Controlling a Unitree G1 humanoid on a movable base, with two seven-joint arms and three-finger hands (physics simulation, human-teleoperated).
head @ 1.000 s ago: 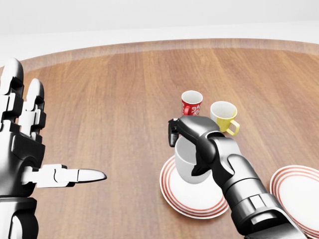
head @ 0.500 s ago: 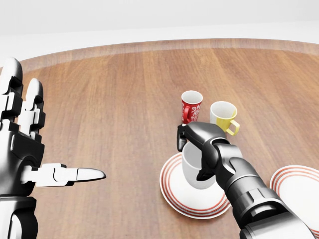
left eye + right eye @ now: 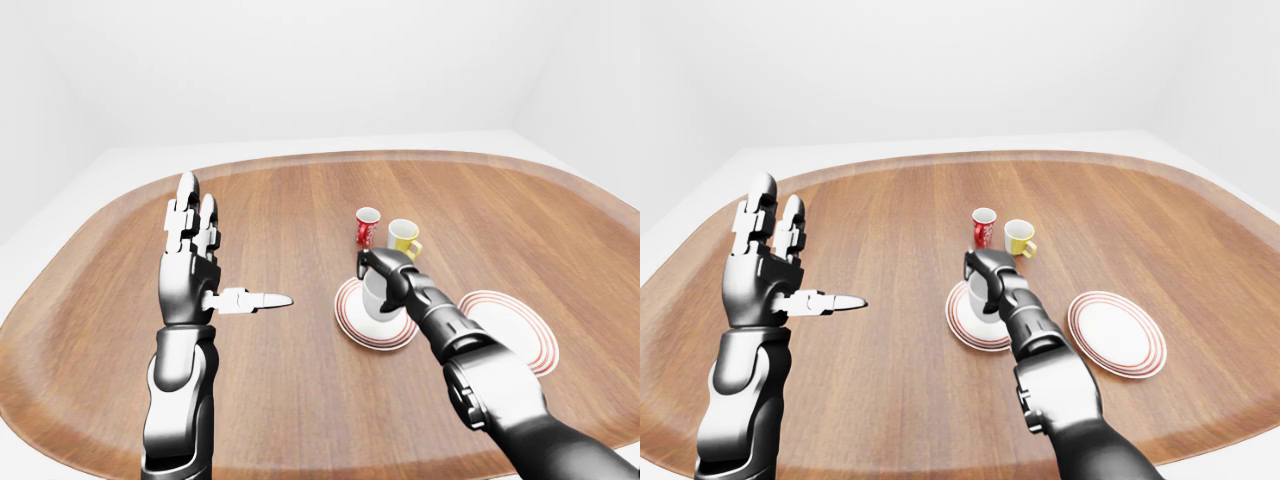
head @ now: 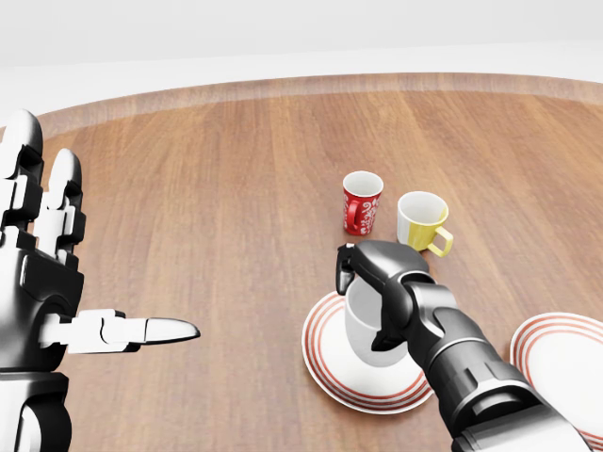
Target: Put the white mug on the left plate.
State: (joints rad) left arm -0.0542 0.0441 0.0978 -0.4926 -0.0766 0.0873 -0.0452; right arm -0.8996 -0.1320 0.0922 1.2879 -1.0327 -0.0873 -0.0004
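The white mug (image 4: 362, 327) stands upright over the middle of the left plate (image 4: 323, 363), a white plate with red rings. Its base is at the plate's surface or just above; I cannot tell if they touch. My right hand (image 4: 364, 299) is shut on the mug, with fingers over the rim and the thumb down its right side. My left hand (image 4: 87, 271) is raised at the left of the head view, away from the mug, open, fingers up and thumb pointing right.
A red patterned mug (image 4: 362, 201) and a yellow mug (image 4: 422, 219) stand just above the left plate in the head view. A second ringed plate (image 4: 565, 360) lies at the right. All of these rest on a wide oval wooden table (image 3: 300, 200).
My right hand has carried the white mug a little to the right and down onto the middle of the left plate. The left hand has not moved.
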